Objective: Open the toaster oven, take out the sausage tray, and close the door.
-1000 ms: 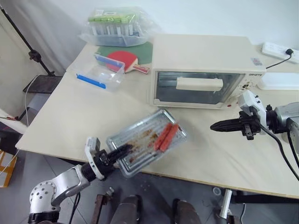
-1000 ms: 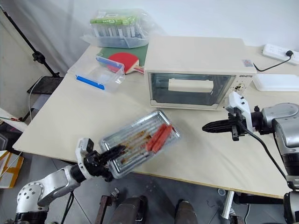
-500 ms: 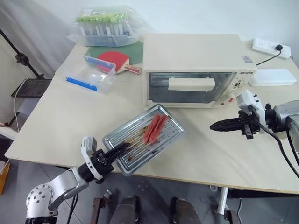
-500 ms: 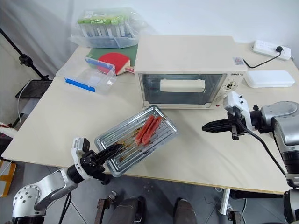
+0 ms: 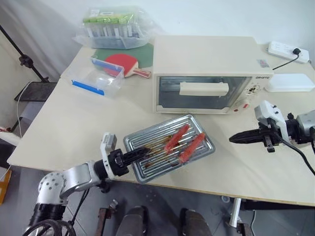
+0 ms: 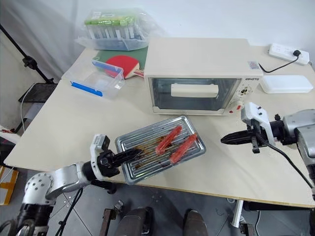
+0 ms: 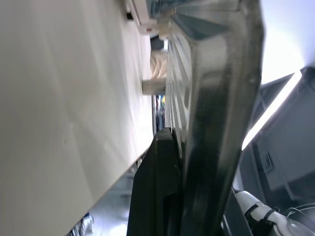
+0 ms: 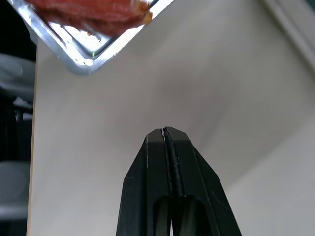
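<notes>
The left gripper (image 5: 139, 153) is clamped on the near-left rim of the sausage tray (image 5: 170, 146), lower centre of the head view, in front of the toaster oven (image 5: 209, 73). The tray's long axis runs from lower left to upper right, angled towards the oven's right corner, with the gripper at its lower-left end. Two red sausages (image 5: 184, 140) lie in its upper-right half, roughly along that axis. In the left wrist view the tray rim sits against the black finger, above the pale tabletop; whether its far end touches the table cannot be told.

The door (image 5: 204, 91) looks shut, its cream bar handle flat against the glass, so I judge that setting the tray down is what remains. The left arm holds it; the right gripper (image 5: 235, 139) hangs at right of frame with fingers pressed together, empty, apart from the tray's right corner.

The table (image 5: 69, 128) is a bare, pale board with free space left of the tray. A clear plastic box (image 5: 96, 75), a red paddle and a packet of tubes sit in the upper left, well apart.
</notes>
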Robot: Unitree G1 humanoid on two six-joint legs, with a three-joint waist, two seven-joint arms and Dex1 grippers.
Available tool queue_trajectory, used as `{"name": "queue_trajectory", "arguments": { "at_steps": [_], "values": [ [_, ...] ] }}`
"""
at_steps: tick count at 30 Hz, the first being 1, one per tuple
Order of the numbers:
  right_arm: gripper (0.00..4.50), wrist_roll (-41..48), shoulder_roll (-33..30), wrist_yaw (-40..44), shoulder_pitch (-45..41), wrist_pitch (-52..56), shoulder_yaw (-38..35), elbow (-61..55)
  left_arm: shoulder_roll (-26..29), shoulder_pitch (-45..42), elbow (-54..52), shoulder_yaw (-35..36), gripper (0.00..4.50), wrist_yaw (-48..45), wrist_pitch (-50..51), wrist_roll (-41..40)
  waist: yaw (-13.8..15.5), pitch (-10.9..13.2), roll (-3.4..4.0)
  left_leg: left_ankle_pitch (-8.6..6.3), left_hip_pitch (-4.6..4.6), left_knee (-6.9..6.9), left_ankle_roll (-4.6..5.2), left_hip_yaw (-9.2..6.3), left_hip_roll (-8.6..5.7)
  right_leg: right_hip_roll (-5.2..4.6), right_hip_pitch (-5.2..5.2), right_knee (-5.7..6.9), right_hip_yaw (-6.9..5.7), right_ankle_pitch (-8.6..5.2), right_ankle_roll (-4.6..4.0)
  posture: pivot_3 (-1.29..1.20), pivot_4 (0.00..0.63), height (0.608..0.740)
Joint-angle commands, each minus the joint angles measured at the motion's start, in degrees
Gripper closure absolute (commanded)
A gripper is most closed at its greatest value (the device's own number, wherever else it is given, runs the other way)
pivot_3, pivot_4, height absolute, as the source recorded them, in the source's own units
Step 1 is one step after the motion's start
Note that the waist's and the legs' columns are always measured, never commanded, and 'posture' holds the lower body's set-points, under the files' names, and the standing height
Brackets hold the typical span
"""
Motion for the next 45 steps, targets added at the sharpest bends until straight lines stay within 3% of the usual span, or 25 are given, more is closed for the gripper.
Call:
{"name": "queue_trajectory", "arguments": {
  "at_steps": [1,7,16,28,31,40,45],
  "values": [
    [4.44,0.99,-1.42,-0.02,1.57,-0.7,-3.52,-1.45,-0.92,-6.42,5.13,-2.84,4.5,-3.15,2.95,1.14,0.02,0.01,-0.02,0.0,0.03,0.02,0.0,0.01,0.01,0.01,0.0,0.06,-0.04,0.0,0.0,0.0,0.15,0.74],
    [4.44,1.46,-1.79,-1.31,4.89,-0.61,-5.79,-3.52,-4.01,-15.57,16.31,-5.45,4.5,-7.6,8.44,9.21,0.04,0.02,-0.04,0.0,0.01,0.24,0.01,0.02,0.03,0.03,0.0,0.21,-0.19,-0.01,0.02,0.0,0.15,0.74],
    [4.44,2.31,-4.29,-3.07,12.9,-0.23,-12.89,-6.5,-10.59,-31.91,34.28,-10.84,4.5,-24.12,10.34,36.23,1.83,0.01,-0.09,-0.05,-0.02,0.62,0.11,0.1,-0.04,-0.01,0.15,0.24,-0.24,0.04,0.15,0.0,0.15,0.74],
    [4.44,3.64,-3.6,-6.15,16.24,1.37,-15.01,-10.17,-17.06,-41.68,48.08,-15.62,4.5,-44.01,6.23,62.24,3.31,-0.09,-0.09,-0.06,0.0,0.79,0.12,0.1,-0.1,-0.09,0.25,0.26,-0.23,0.07,0.21,0.0,0.15,0.74],
    [4.5,3.89,-3.57,-6.46,16.48,1.56,-15.14,-10.5,-17.99,-42.45,49.51,-15.28,3.89,-47.07,6.25,65.77,3.12,-0.1,-0.1,-0.09,0.0,0.88,0.16,0.1,-0.1,-0.09,0.29,0.27,-0.24,0.09,0.24,0.0,0.15,0.74],
    [4.5,4.07,-3.48,-7.08,15.22,1.58,-14.42,-10.15,-20.2,-44.14,54.09,-12.25,1.29,-51.02,4.1,74.06,3.03,-0.1,-0.1,-0.11,-0.01,0.92,0.21,0.1,-0.09,-0.09,0.25,0.35,-0.24,0.1,0.25,0.0,0.15,0.74],
    [4.5,3.89,-3.48,-6.82,13.84,1.62,-13.73,-9.48,-16.28,-43.32,51.86,-11.95,0.03,-52.82,4.64,76.82,2.87,-0.11,-0.13,-0.14,-0.01,0.95,0.26,0.1,-0.08,-0.09,0.25,0.39,-0.24,0.1,0.25,0.0,0.15,0.74]
  ]
}}
